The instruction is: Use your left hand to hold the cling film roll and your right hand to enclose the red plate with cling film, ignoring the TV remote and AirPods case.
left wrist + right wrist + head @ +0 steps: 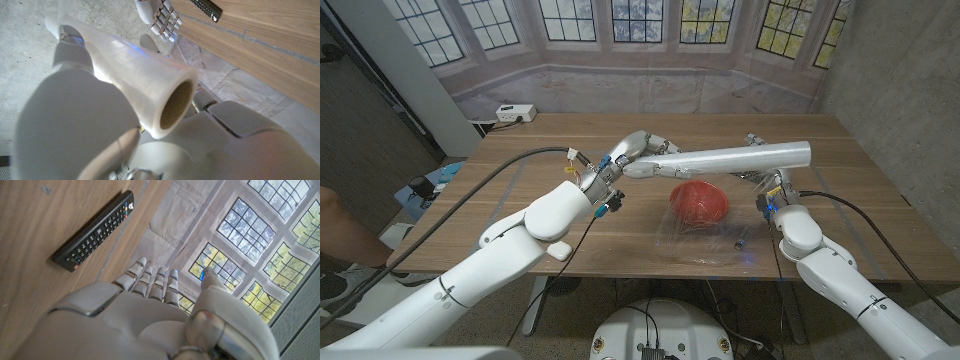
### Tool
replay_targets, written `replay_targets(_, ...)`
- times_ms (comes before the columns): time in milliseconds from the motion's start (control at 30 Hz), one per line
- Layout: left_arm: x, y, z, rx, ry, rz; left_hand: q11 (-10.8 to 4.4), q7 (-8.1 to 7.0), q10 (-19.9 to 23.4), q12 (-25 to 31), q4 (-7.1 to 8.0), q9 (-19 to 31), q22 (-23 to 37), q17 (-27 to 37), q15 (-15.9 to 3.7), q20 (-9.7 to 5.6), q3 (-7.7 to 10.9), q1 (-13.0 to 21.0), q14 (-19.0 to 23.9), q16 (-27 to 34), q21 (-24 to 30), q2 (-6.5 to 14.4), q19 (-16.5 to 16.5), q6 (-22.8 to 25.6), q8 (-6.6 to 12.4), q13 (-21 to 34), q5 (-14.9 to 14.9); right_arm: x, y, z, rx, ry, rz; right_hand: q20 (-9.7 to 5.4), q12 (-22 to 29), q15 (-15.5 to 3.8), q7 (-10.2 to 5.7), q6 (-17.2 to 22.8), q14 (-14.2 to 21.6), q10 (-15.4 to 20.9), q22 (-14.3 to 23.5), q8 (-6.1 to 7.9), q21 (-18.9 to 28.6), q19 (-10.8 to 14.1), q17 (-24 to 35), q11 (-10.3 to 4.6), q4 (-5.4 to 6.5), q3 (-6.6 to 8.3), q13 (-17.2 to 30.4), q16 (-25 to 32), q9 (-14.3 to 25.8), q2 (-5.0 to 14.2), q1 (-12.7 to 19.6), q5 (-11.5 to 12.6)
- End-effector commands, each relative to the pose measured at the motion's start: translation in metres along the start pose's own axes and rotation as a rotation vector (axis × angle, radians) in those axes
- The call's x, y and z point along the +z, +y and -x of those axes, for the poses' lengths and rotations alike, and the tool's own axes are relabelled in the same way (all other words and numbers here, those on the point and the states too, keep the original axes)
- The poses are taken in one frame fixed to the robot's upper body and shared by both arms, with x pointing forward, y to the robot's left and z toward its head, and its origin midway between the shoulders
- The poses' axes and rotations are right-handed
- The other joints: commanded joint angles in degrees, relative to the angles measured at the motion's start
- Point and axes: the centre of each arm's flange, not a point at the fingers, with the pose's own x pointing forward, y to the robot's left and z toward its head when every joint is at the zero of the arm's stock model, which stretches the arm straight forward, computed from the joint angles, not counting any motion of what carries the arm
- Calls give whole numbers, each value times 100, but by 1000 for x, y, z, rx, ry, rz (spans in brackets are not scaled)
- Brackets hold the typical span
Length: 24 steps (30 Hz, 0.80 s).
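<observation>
Leaded bay windows (pixel 640 20) stand behind the wooden counter (pixel 570 135). Left hand (pixel 632 152) fingers grip the cling film roll (pixel 740 158) above the red plate (pixel 699 202); right hand (pixel 772 190) fingers are straight, holding nothing.

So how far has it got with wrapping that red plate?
Partway, it seems. The left hand holds the long white cling film roll in the air above the round red plate. Clear film already lies crumpled around the plate on the wooden table, though whether it covers the top is unclear. The right hand, beside the plate, apparently has to finish enclosing it.
</observation>
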Motion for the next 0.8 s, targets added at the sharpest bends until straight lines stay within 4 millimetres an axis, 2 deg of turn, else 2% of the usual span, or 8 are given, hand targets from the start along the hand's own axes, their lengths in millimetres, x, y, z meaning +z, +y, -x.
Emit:
replay_targets(33,-14,3,5,1,90,-26,9,36,16,-1,-12,16,15,25,4,56,-33,1845,8,17,7,1851,6,18,10,30,44,-8,5,1,8,17,-7,-53,-2,-406,-26,38,53,27,17,7,4,52,14,5,12,55,18,-9,17,-6,63,10)
replay_targets(433,-30,17,3,29,138,-67,9,43,14,-12,-9,19,15,31,7,61,-30,1852,14,24,7,1863,13,9,4,36,47,-13,13,-12,23,29,-10,-59,-3,-409,-29,32,55,28,17,3,6,59,14,2,12,60,18,-9,17,-4,68,13)
replay_targets(800,-45,22,-1,33,174,-85,11,40,26,-14,-9,22,15,40,3,60,-35,1855,12,28,10,1858,31,19,6,47,47,-17,13,-18,30,39,3,-69,-5,-410,-26,33,51,25,17,3,3,56,16,4,16,60,19,-11,17,-6,65,13)
